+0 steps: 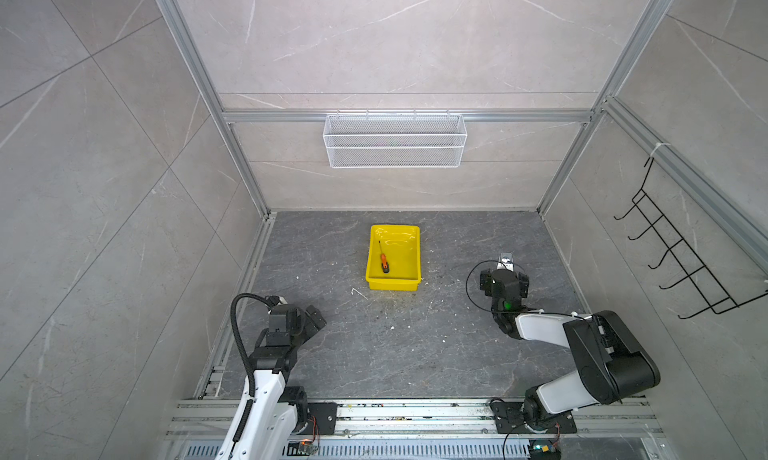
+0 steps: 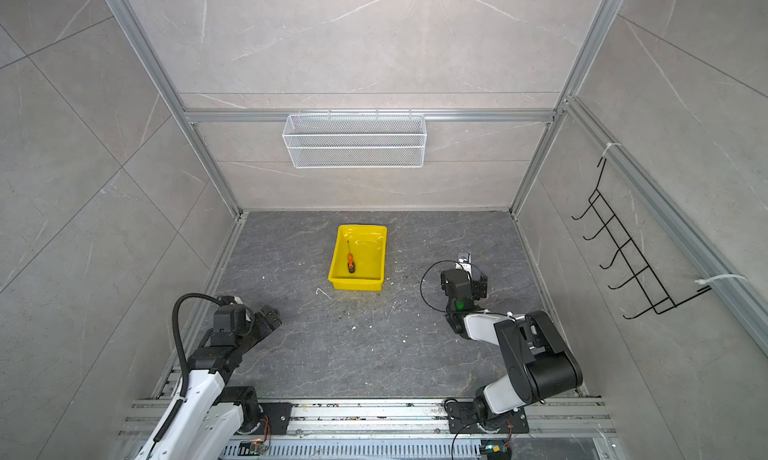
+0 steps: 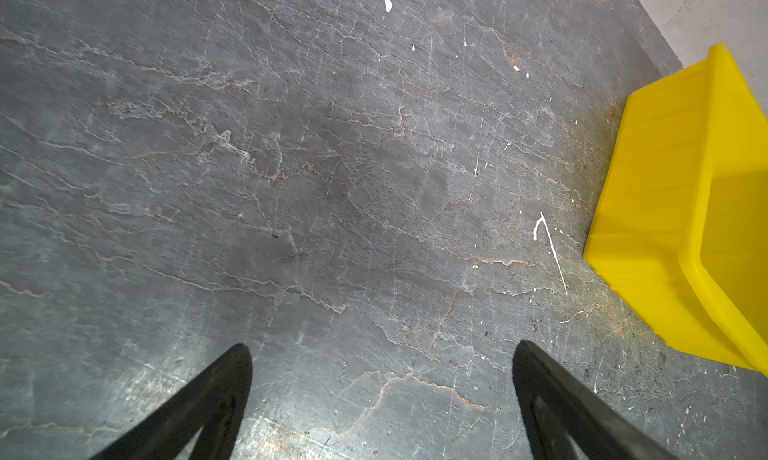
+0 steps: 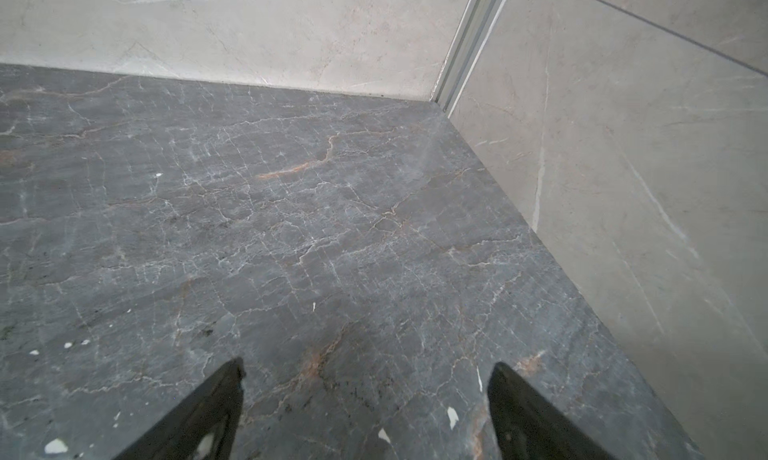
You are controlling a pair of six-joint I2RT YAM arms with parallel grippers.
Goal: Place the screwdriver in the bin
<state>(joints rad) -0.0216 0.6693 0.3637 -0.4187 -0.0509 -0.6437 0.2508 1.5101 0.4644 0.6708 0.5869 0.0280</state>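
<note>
left gripper: the jaws are being held spread wide above the table, with nothing between them; a corner of the bin is being caught at the edge of this wrist view.
right gripper: the jaws are being held wide apart over the table, pinching nothing, near the right wall.
bin: it is being shown in both top views standing on the table, beyond and between the two grippers, well apart from each.
screwdriver: it is being cradled flat on the bin's floor, close beside the left wall of the bin.
screwdriver axis: it is being laid near to far along the bin's long side, slightly slanted, with the black end toward the robot and the shaft tip toward the back wall.
mesh basket: it is being carried on the back wall's rail, above the bin.
hook rack: it is being carried on the right wall.
</note>
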